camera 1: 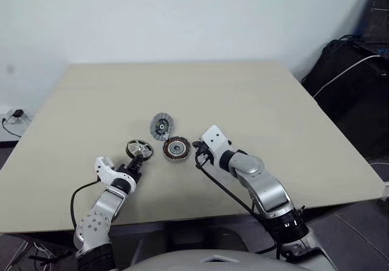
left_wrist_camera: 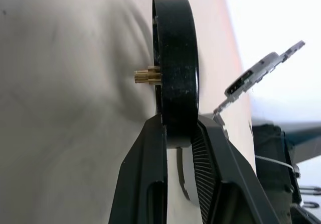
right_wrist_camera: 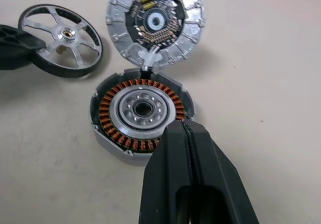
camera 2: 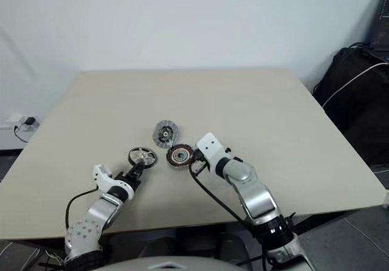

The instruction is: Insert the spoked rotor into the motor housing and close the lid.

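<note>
Taking the motor housing (right_wrist_camera: 139, 115) as the landmark, the nearest thing to the robot is the left gripper (camera 1: 137, 163), which is sitting on the housing's left and a little nearer; its two black fingers (left_wrist_camera: 150, 174) are pinching the dark rim of the spoked rotor (camera 1: 139, 149), so that pincer is clamped on the rotor. The rotor is being held by its edge, probably so that its hub and brass shaft stub are staying free to drop into the housing's centre bearing. In the left wrist view the rotor is appearing edge-on between the fingers; whether it is resting on the table (camera 1: 243, 95) or just clear of it cannot be told. Just on the housing's right and near side, the right gripper (right_wrist_camera: 186, 128) is hovering with its fingers shut together and nothing between them, its tip staying above the housing's rim. The housing itself is lying flat with the copper windings facing up, open to receive the rotor. Directly beyond the housing, touching its far edge, the lid (right_wrist_camera: 155, 23) is standing tilted up off the table with its dark circuit face showing, parked close for the closing step that is yet to come.
</note>
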Robot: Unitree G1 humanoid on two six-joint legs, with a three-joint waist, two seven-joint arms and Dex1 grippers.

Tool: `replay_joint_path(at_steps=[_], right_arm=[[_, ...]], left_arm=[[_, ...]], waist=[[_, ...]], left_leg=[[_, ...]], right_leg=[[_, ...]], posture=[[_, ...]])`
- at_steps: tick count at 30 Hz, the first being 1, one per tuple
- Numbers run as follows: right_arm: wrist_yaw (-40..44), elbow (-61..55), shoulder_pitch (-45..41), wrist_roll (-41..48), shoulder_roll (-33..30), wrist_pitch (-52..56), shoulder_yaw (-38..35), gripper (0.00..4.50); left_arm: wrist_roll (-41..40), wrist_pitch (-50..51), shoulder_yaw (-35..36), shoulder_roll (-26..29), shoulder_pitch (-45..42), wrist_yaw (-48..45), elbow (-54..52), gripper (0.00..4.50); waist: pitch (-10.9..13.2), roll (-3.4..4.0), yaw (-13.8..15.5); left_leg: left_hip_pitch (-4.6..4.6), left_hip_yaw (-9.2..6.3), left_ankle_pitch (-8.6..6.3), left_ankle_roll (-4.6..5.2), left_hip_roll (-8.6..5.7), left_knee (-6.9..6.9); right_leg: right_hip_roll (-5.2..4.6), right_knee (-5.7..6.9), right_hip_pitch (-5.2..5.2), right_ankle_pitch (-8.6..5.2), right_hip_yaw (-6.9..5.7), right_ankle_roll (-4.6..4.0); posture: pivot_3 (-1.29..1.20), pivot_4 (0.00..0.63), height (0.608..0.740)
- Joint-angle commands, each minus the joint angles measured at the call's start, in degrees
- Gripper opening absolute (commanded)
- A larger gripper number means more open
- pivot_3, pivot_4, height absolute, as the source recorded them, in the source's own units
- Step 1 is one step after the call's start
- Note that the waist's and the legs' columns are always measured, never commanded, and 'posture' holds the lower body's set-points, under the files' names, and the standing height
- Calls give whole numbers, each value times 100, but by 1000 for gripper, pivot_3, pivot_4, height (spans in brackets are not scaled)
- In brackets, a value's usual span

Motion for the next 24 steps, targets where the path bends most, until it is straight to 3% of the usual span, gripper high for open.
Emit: replay_joint_path(at_steps=[1,6,13,24], right_arm=[[-19,-372,3,99,-29,47,-148,0],[-13,-524,142,170,-154,126,-228,0],[-24,-675,346,259,-413,184,-392,0],[-204,-884,564,299,-452,266,-518,0]], left_arm=[[-211,-976,179,-641,135,-507,-367,397],[-740,-1393,-47,-629,176,-1160,-802,397],[-956,-864,-1401,-228,51,-2131,-1098,397],[-1115,211,-1794,-71,-485,-1430,189,397]], waist=[[4,-7,-15],[9,-12,50],[11,-3,34],[11,0,22]], left_leg=[[-2,0,0,0,4,0],[-35,-7,7,-15,3,-3],[-72,-11,-7,9,-8,10],[-75,-10,-6,12,-2,10]], right_leg=[[2,-1,-4,-1,-2,-1],[-1,-9,-27,-8,-16,-20],[3,-69,-20,21,-24,27],[20,-72,-2,27,-19,38]], posture=[[0,0,740],[0,0,740],[0,0,740],[0,0,740]])
